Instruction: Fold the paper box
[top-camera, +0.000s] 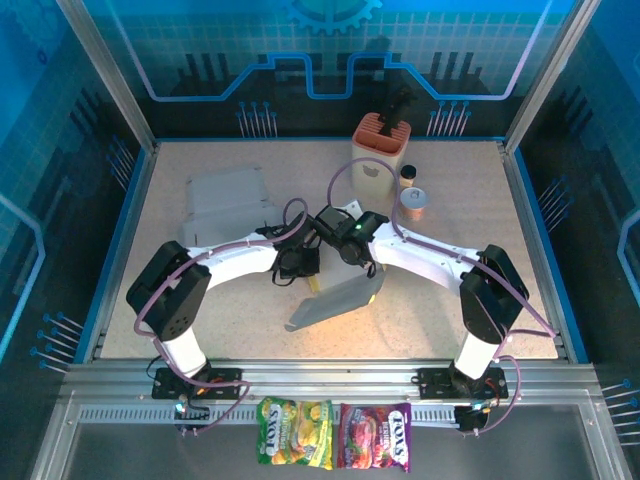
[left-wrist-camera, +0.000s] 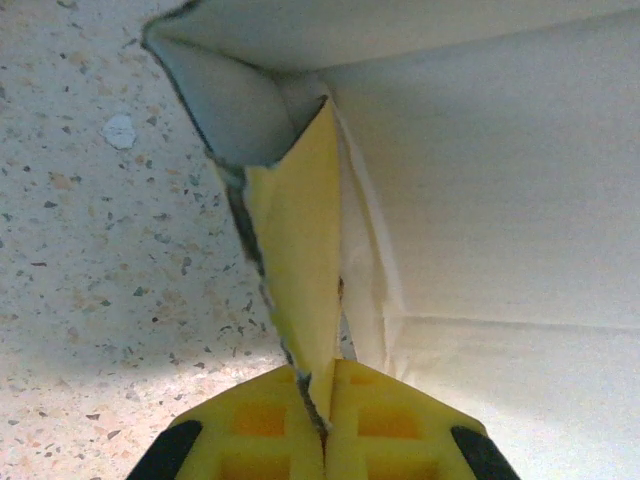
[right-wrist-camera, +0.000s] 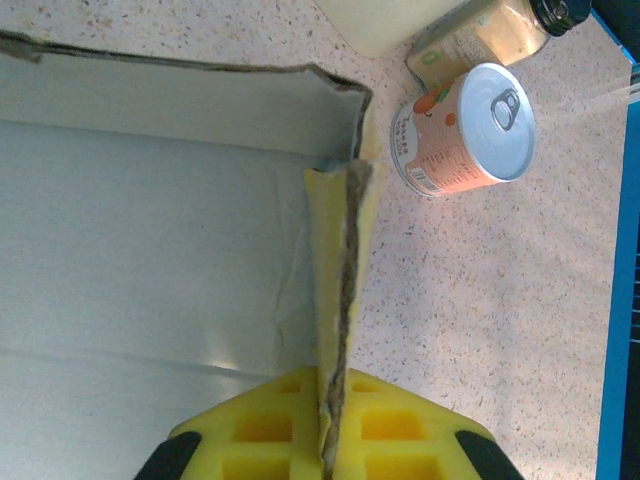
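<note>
The paper box (top-camera: 335, 302) is a grey card box with yellow outer faces, lying part-folded at the table's middle front. My left gripper (top-camera: 308, 272) is at its left end and my right gripper (top-camera: 362, 262) at its upper right end. In the left wrist view the left gripper (left-wrist-camera: 325, 388) is shut on a yellow corner flap (left-wrist-camera: 300, 250) of the paper box, next to the box's white wall (left-wrist-camera: 500, 200). In the right wrist view the right gripper (right-wrist-camera: 333, 388) is shut on the upright edge of a side flap (right-wrist-camera: 340, 270), with the grey box panel (right-wrist-camera: 150, 220) to its left.
A second flat grey card piece (top-camera: 228, 195) lies at the back left. An orange-lidded container (top-camera: 380, 150), a small bottle (top-camera: 408, 175) and a tin can (top-camera: 415, 206) stand at the back right; the can (right-wrist-camera: 465, 130) lies close to the right gripper. Two candy bags (top-camera: 335, 448) sit on the front rail.
</note>
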